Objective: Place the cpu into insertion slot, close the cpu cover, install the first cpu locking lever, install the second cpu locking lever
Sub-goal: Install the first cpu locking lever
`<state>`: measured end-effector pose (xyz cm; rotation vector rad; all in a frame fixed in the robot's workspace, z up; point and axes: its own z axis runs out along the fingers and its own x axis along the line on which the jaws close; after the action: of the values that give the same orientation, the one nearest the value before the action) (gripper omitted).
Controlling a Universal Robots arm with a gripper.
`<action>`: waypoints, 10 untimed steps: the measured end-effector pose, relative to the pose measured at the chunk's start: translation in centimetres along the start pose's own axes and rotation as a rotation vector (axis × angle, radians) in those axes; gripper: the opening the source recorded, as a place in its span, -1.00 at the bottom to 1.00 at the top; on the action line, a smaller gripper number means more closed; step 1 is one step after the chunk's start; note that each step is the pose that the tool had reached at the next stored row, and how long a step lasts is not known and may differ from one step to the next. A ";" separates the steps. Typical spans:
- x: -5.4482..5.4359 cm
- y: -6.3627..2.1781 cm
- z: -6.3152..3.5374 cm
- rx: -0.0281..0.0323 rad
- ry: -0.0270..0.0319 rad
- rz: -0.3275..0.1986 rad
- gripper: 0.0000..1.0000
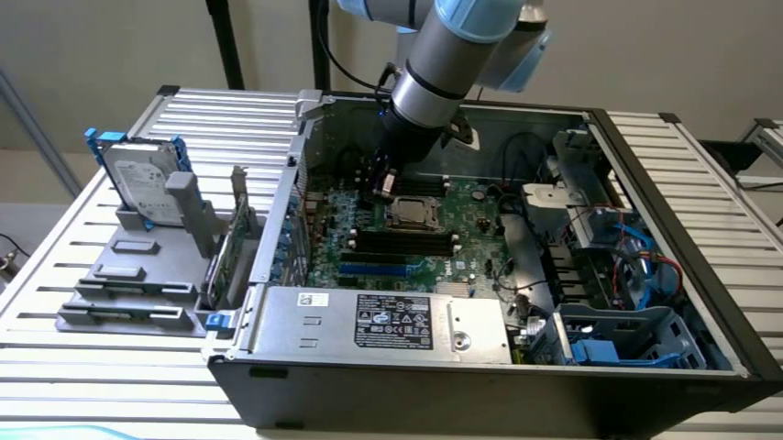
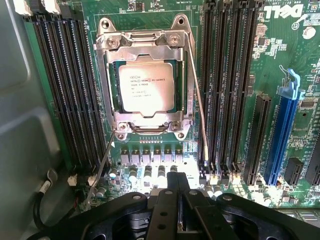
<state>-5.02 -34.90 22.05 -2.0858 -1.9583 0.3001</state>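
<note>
The cpu (image 2: pixel 146 84) lies flat in the insertion slot (image 2: pixel 183 133), its silver top with print showing through the window of the cpu cover (image 2: pixel 144 44), which lies down over it. Two thin wire locking levers stand away from the socket: one (image 2: pixel 198 107) runs along one side, the other (image 2: pixel 102 172) angles off a corner. My gripper (image 2: pixel 177 200) hangs just off the socket's edge, fingers shut with nothing between them. In the exterior view the gripper (image 1: pixel 384 188) hovers low inside the open computer case, right beside the cpu (image 1: pixel 413 213).
Long black memory slots (image 2: pixel 227 85) flank the socket on both sides, and a long blue slot (image 2: pixel 282 135) lies further out. The grey case wall (image 2: pixel 25 125) is close by. A power supply (image 1: pixel 380 321), blue cables (image 1: pixel 624 247) and a hard drive stand (image 1: pixel 141 183) surround the board.
</note>
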 end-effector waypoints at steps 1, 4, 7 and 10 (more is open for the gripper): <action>0.0 0.00 0.00 0.0000 0.0000 0.000 -0.79; 0.0 -0.19 0.06 0.0001 0.0015 0.000 -0.79; -0.1 -0.89 0.31 0.0001 0.0054 0.004 -0.79; -0.1 -1.31 0.33 0.0003 0.0174 0.015 -0.79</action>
<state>-6.37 -34.91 22.16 -2.0964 -1.9337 0.2842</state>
